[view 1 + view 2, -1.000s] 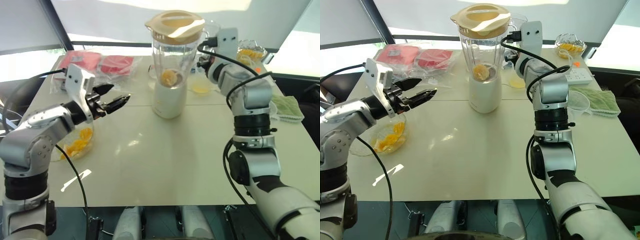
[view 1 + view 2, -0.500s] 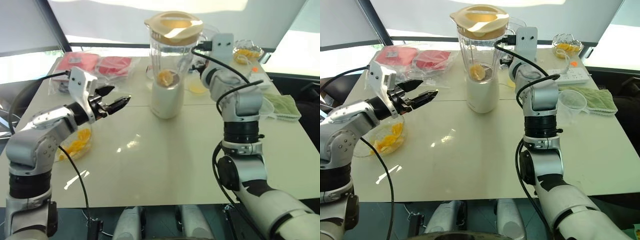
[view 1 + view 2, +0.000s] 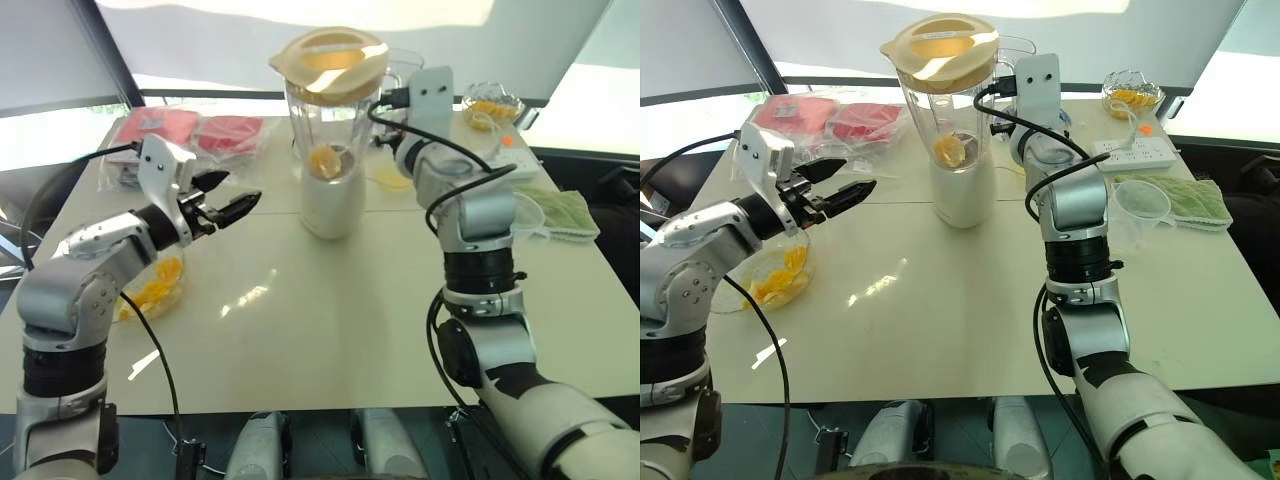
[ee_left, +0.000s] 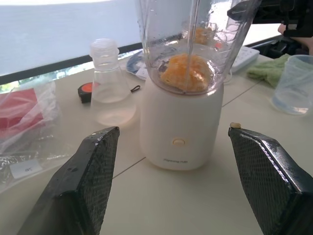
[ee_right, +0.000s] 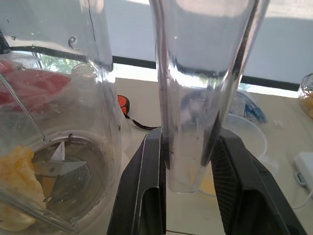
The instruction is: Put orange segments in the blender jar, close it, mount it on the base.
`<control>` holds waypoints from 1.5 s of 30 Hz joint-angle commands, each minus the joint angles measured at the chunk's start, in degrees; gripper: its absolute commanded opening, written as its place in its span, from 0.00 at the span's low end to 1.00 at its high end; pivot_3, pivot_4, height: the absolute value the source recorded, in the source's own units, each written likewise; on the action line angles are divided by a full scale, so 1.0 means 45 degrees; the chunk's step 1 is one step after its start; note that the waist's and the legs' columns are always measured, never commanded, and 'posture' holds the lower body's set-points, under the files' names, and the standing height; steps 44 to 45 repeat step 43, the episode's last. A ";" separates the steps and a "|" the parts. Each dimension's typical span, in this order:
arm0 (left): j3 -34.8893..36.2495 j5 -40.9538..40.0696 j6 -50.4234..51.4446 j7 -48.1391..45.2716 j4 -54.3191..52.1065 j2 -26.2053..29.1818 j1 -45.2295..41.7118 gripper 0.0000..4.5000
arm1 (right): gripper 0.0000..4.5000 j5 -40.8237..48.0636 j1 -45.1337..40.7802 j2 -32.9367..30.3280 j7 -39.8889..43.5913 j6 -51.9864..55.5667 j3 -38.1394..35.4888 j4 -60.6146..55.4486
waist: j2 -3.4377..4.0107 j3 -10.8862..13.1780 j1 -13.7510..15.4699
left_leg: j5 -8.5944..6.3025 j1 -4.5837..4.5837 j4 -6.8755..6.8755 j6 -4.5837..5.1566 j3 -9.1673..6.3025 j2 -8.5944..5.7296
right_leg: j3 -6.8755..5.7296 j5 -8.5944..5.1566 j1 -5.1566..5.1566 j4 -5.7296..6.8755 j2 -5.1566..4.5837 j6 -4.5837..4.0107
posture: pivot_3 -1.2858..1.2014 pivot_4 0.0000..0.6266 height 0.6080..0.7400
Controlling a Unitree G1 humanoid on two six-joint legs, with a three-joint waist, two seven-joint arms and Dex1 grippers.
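Blender jar (image 3: 328, 120) sits upper centre of the head view, seated on the white base (image 3: 331, 205) with its tan lid (image 3: 330, 55) on. Orange segments (image 4: 187, 72) lie at the jar bottom. Judged: loading and closing are done, and the mounting step is at or near its end.

Right gripper (image 5: 188, 161) is clamped on the jar's clear handle (image 5: 205, 93), one black finger on each side. Likely held this way to steer or twist the jar into the socket; the handle gives the only firm purchase on a smooth wall.

Left gripper (image 3: 232, 207) hangs at left centre, fingers spread wide, holding nothing, well apart from the jar. It points toward the base, probably standing by to steady it.

A bowl (image 3: 150, 290) with more orange pieces sits lower left under the left arm.

View differences: the right wrist view shows the grip on the handle and the blade (image 5: 58, 166) inside the jar, the grip hidden in the head view by the arm. The left wrist view shows the base's button (image 4: 178, 142) and a clear flask (image 4: 108, 88) beside it.
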 commanded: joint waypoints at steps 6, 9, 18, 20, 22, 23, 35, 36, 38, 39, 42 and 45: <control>-0.0047 0.0151 -0.0337 0.0009 -0.0132 -0.0026 -0.0060 0.82 | 0.16 -0.0029 -0.0181 -0.1215 0.1857 -0.1200 0.0373 0.2323 | -0.0013 -0.0007 0.0032 | 0.0000 0.0022 0.0000 0.0000 -0.0006 -0.0002 | -0.0003 -0.0001 0.0033 -0.0010 -0.0001 0.0000 | 0.52 0.24 1.00; -0.0125 0.0195 -0.0376 0.0044 -0.0124 -0.0067 -0.0066 0.82 | 0.16 -0.0234 -0.0535 -0.1674 0.2520 -0.2166 0.0559 0.3441 | -0.0013 -0.0007 0.0040 | 0.0000 0.0027 0.0000 0.0000 -0.0006 -0.0005 | -0.0004 -0.0001 0.0045 -0.0021 -0.0002 0.0001 | 0.52 0.24 1.00; -0.0146 0.0315 -0.0415 0.0039 -0.0186 -0.0060 -0.0071 0.82 | 0.16 -0.0433 -0.1877 -0.2349 0.3426 -0.3908 0.0622 0.6489 | -0.0013 -0.0008 0.0071 | 0.0000 0.0027 0.0000 0.0000 -0.0008 -0.0011 | -0.0005 -0.0001 0.0056 -0.0033 -0.0012 0.0001 | 0.52 0.24 1.00; -0.0110 0.0323 -0.0411 0.0035 -0.0209 -0.0040 -0.0023 0.82 | 0.16 -0.0405 -0.1920 -0.2336 0.3431 -0.3910 0.0568 0.6600 | -0.0014 -0.0008 0.0068 | 0.0000 0.0027 0.0001 0.0000 -0.0008 -0.0010 | -0.0004 -0.0001 0.0056 -0.0033 -0.0014 0.0002 | 0.52 0.24 1.00; -0.0085 0.0325 -0.0411 0.0025 -0.0206 -0.0021 0.0004 0.82 | 0.16 -0.0393 -0.1907 -0.2324 0.3419 -0.3854 0.0552 0.6535 | -0.0014 -0.0008 0.0069 | 0.0000 0.0030 0.0002 0.0000 -0.0009 -0.0008 | -0.0004 0.0000 0.0058 -0.0030 -0.0014 0.0002 | 0.52 0.24 1.00; -0.0078 0.0327 -0.0412 0.0024 -0.0204 -0.0016 0.0009 0.82 | 0.40 -0.0376 -0.1871 -0.2321 0.3431 -0.3774 0.0550 0.6421 | -0.0020 -0.0010 0.0068 | 0.0000 0.0030 0.0002 0.0000 -0.0009 -0.0008 | -0.0004 -0.0001 0.0058 -0.0029 -0.0014 0.0002 | 0.52 0.24 1.00; 0.0452 -0.0017 -0.0402 -0.0064 -0.0046 0.0110 0.0194 0.82 | 0.99 -0.1381 0.2112 -0.3379 0.3393 -0.0680 0.1668 -0.0996 | -0.0018 -0.0003 0.0066 | 0.0000 -0.0048 -0.0014 0.0000 -0.0015 0.0018 | -0.0008 -0.0003 -0.0028 -0.0028 -0.0008 0.0002 | 0.52 0.24 1.00; 0.0407 -0.0012 -0.0464 -0.0129 -0.0086 0.0104 0.0375 0.82 | 0.99 -0.1434 0.2935 -0.3660 0.3523 -0.0751 0.1699 -0.1780 | -0.0018 -0.0003 0.0059 | 0.0000 -0.0049 -0.0012 0.0000 -0.0009 0.0015 | -0.0005 -0.0002 -0.0028 -0.0033 -0.0013 0.0003 | 0.52 0.24 1.00; 0.0384 -0.0053 -0.0501 -0.0175 -0.0105 0.0025 0.0770 0.82 | 0.99 -0.1244 0.4531 -0.3947 0.3730 -0.1046 0.1368 -0.3138 | -0.0024 -0.0006 0.0090 | 0.0000 -0.0047 -0.0008 0.0000 -0.0002 0.0009 | 0.0000 -0.0001 -0.0022 -0.0045 -0.0017 0.0004 | 0.52 0.24 1.00; 0.0267 -0.0008 -0.0554 -0.0292 -0.0146 0.0041 0.1035 0.82 | 0.99 -0.1091 0.5326 -0.4068 0.3882 -0.1425 0.1149 -0.3765 | -0.0024 -0.0005 0.0085 | -0.0001 -0.0033 -0.0008 0.0002 -0.0006 0.0010 | -0.0003 -0.0003 -0.0003 -0.0054 -0.0015 0.0005 | 0.52 0.24 1.00; -0.0142 0.0226 -0.0871 -0.0590 -0.0309 0.0019 0.1784 0.82 | 0.99 -0.0423 0.7250 -0.4006 0.4213 -0.2341 0.0261 -0.5277 | -0.0028 -0.0001 0.0086 | -0.0001 -0.0025 -0.0008 0.0002 -0.0001 0.0000 | -0.0001 -0.0003 0.0005 -0.0059 -0.0011 0.0005 | 0.52 0.24 1.00; -0.0223 0.0314 -0.0970 -0.0587 -0.0327 -0.0031 0.1935 0.82 | 0.99 -0.0179 0.7680 -0.3899 0.4290 -0.2499 -0.0023 -0.5613 | -0.0028 -0.0001 0.0086 | -0.0001 -0.0027 -0.0008 0.0002 0.0001 -0.0001 | 0.0000 -0.0003 0.0002 -0.0058 -0.0009 0.0005 | 0.52 0.24 1.00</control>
